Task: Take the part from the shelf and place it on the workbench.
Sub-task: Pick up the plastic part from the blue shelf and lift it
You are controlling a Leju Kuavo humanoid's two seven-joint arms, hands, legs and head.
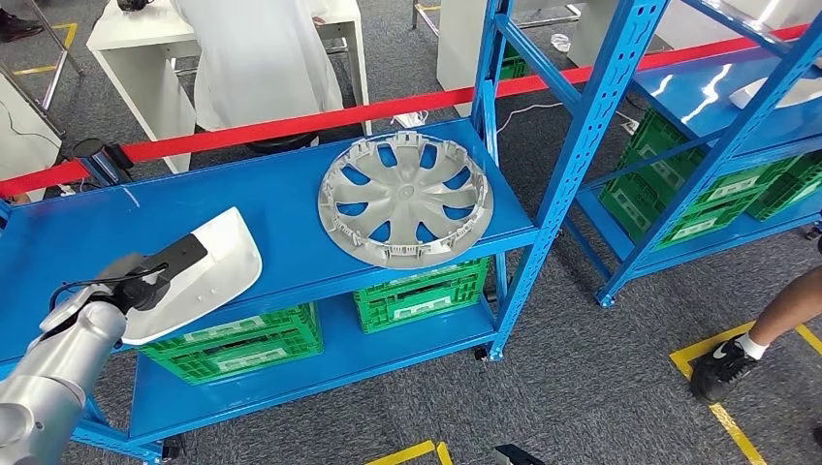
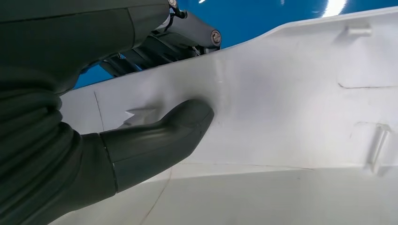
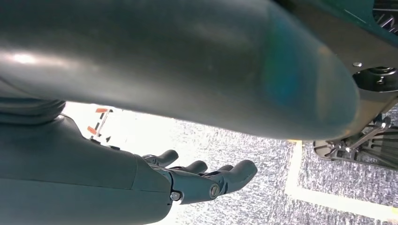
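White plastic part (image 1: 199, 274) was held by the left hand (image 1: 145, 281) at the shelf's (image 1: 291, 208) seven-o'clock edge, partly overhanging; right hand (image 3: 197, 180) hung loosely spread and bare; transfer to workbench remained.

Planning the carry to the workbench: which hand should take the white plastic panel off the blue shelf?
Left. The left hand already grips the white plastic panel at the blue shelf; the right hand hangs open over the floor.

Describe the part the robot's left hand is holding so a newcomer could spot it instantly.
Find the blue metal shelf by the red barrier. At its front left edge, the left hand grips a smooth white curved plastic panel. Unlike the round silver spoked wheel cover beside it, it has no holes.
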